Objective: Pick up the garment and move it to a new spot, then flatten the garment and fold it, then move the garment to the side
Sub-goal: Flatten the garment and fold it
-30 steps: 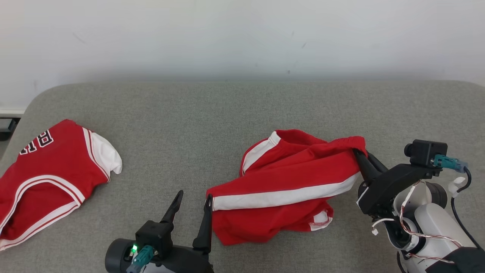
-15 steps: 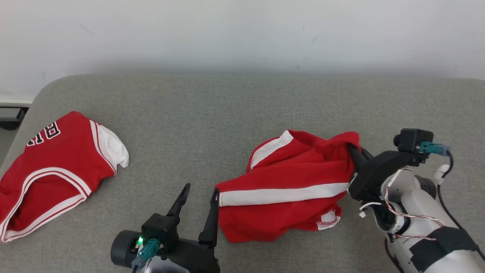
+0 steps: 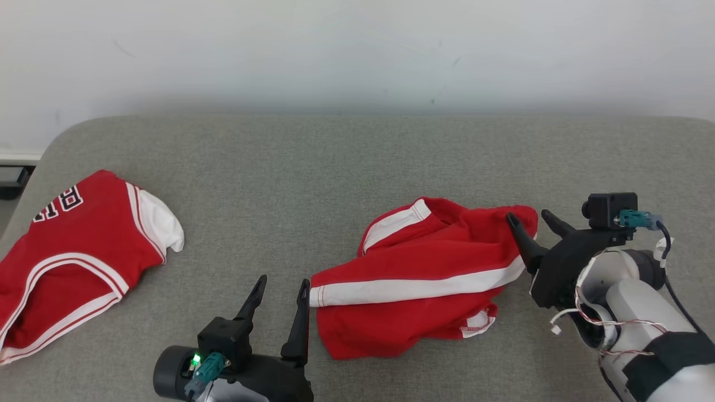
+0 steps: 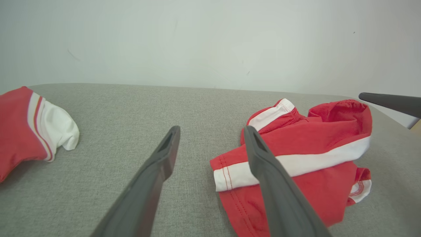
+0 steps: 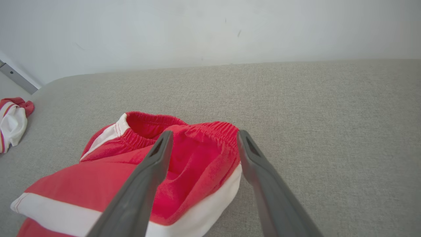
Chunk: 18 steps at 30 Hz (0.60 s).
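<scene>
The garment (image 3: 424, 279), a pair of red shorts with white side stripes, lies crumpled on the grey padded surface (image 3: 313, 167), right of centre. My right gripper (image 3: 527, 215) is open at its right end. In the right wrist view the fingers of that gripper (image 5: 205, 132) straddle the elastic waistband of the shorts (image 5: 197, 158). My left gripper (image 3: 283, 279) is open, just left of the striped hem. The left wrist view shows this gripper (image 4: 212, 129) low over the surface, its right finger crossing in front of the shorts (image 4: 312, 144).
A second red and white garment, a jersey (image 3: 72, 251) with lettering, lies at the surface's left end; it also shows as the jersey (image 4: 19, 125) and the jersey (image 5: 11, 118). A pale wall stands behind. One right-arm finger (image 4: 391, 102) shows in the left wrist view.
My right gripper has opened and let go of the waistband, and the raised corner of the shorts has sunk lower. The head camera shifted slightly. The left gripper stays open.
</scene>
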{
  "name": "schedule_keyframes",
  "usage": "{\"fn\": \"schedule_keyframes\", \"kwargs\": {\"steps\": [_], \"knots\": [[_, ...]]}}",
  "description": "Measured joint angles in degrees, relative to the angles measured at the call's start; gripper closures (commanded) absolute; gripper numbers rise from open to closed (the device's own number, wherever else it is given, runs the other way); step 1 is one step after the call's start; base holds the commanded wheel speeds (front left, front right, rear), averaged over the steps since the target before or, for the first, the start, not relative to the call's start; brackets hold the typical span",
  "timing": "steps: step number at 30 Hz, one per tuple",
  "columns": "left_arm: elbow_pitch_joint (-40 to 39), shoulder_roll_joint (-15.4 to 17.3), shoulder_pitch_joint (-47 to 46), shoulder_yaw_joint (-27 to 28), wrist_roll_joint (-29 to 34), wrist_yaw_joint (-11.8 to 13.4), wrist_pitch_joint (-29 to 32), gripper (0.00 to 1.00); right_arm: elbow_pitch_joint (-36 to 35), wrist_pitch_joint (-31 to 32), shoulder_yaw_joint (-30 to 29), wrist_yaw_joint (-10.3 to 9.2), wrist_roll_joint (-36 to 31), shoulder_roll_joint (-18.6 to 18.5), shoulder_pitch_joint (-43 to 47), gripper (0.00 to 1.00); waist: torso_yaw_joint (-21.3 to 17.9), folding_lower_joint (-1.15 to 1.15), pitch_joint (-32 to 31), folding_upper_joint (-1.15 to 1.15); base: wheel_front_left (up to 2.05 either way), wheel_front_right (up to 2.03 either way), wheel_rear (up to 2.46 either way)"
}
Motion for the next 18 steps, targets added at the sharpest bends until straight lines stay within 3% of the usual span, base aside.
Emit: {"fn": "schedule_keyframes", "kwargs": {"steps": [6, 10, 18], "knots": [[0.9, 0.0, 0.5, 0.3, 0.0, 0.0, -0.1, 0.00, -3.5, -0.5, 2.9, 3.41, -3.7, -5.0, 3.0, 0.00, -1.7, 0.00, -0.8, 0.00, 0.00, 0.00, 0.00], [1.4, 0.0, 1.1, -0.4, 0.0, 0.0, 0.0, 0.00, -7.4, -0.4, 6.1, 4.47, -7.9, -10.9, 5.7, 0.00, -2.7, 0.00, -1.4, 0.00, 0.00, 0.00, 0.00], [6.1, 0.0, -0.1, -2.9, 0.3, 0.0, 3.1, 0.00, -6.8, 1.7, 8.4, 5.83, -9.4, -12.2, 0.7, 0.00, -2.7, 0.00, -0.8, 0.00, 0.00, 0.00, 0.00]]}}
